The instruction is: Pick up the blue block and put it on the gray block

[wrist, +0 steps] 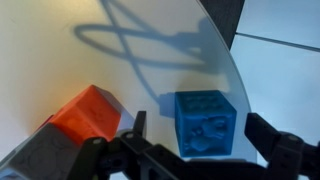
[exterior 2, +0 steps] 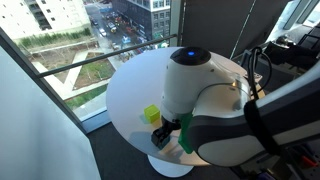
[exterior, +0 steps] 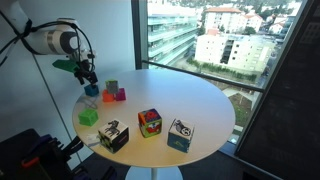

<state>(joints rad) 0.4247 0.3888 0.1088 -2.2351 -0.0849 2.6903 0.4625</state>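
Your jaws stand wide open above the blue block point(wrist: 205, 122), which sits close to the worktop point(exterior: 200, 100) edge near a red block point(wrist: 90, 112). You are at the approach: lower around it, then close.

Your arm point(exterior 2: 186, 88) shows white rounded shells, dark joint bands, black cables point(exterior 2: 258, 62), and a blue lamp point(exterior 2: 188, 54) upper centre.

Matt blue block point(wrist: 205, 122) w/ pitted face; table point(wrist: 90, 75) smooth.
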